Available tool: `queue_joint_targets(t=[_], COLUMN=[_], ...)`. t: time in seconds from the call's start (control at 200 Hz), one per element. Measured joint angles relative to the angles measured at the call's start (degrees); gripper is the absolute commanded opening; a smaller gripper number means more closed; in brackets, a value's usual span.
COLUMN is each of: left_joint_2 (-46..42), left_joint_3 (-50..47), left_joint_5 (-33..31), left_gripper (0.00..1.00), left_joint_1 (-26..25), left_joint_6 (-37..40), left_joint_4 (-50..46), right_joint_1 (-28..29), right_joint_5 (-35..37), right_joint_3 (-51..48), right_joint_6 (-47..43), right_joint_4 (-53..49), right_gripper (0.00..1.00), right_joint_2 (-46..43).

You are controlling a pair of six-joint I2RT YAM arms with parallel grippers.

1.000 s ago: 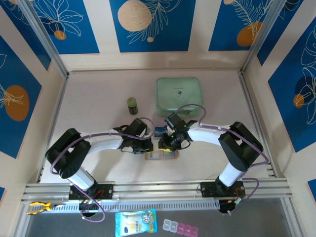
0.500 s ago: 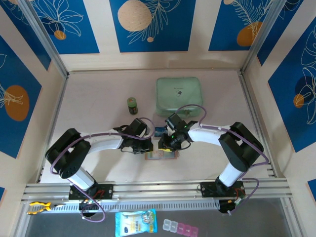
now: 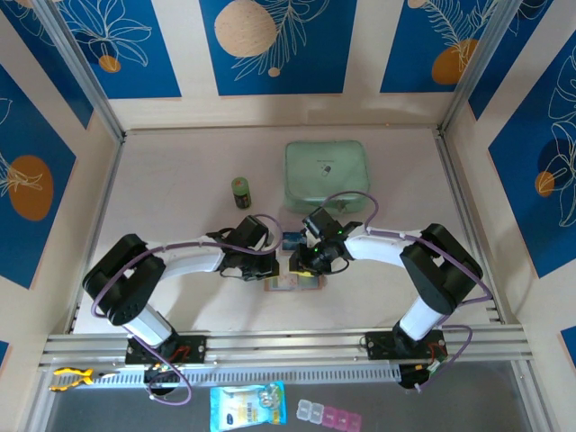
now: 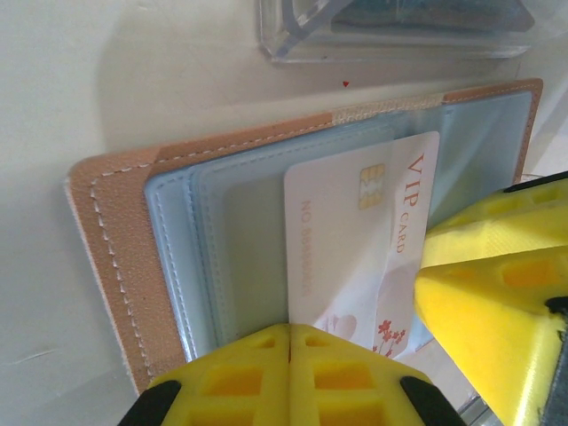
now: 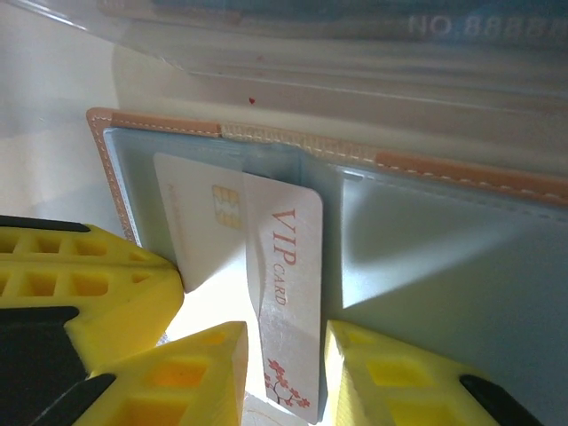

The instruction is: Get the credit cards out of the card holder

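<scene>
The tan card holder (image 4: 115,240) lies open on the table, under the two grippers. A white credit card (image 4: 342,240) marked VIP sticks partly out of its grey-clear pocket. My left gripper (image 4: 290,342) is shut, its tips pressing down on the holder's left half beside the card. The right gripper (image 5: 284,355) has its jaws apart, and the card's flowered end (image 5: 288,257) lies between them. One right finger sits over the card's white part, the other just off its edge. In the top view both grippers, left (image 3: 266,267) and right (image 3: 302,267), meet over the holder.
A clear plastic packet (image 4: 399,31) with a dark blue card inside lies just beyond the holder. Further back stand a mint-green zip case (image 3: 326,175) and a small green jar (image 3: 240,192). Metal rails border the table on both sides.
The right wrist has not shifted. Both grippers stay at the holder, and the card sits as before.
</scene>
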Motion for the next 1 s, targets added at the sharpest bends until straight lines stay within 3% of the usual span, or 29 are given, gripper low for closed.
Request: queue_joint_targets(t=[0.535, 1.0], left_joint_2=[0.0, 0.1], left_joint_3=[0.3, 0.6], left_joint_5=[0.0, 0.0], left_gripper=[0.06, 0.06], left_joint_1=[0.0, 0.0], left_joint_6=[0.0, 0.0], left_joint_4=[-1.1, -1.7], right_joint_1=[-0.8, -1.1], right_joint_5=[-2.0, -3.1], right_joint_3=[-1.2, -0.9], right_joint_6=[0.4, 0.4], right_joint_4=[2.8, 3.3], right_gripper=[0.19, 0.26], right_joint_2=[-0.2, 0.4])
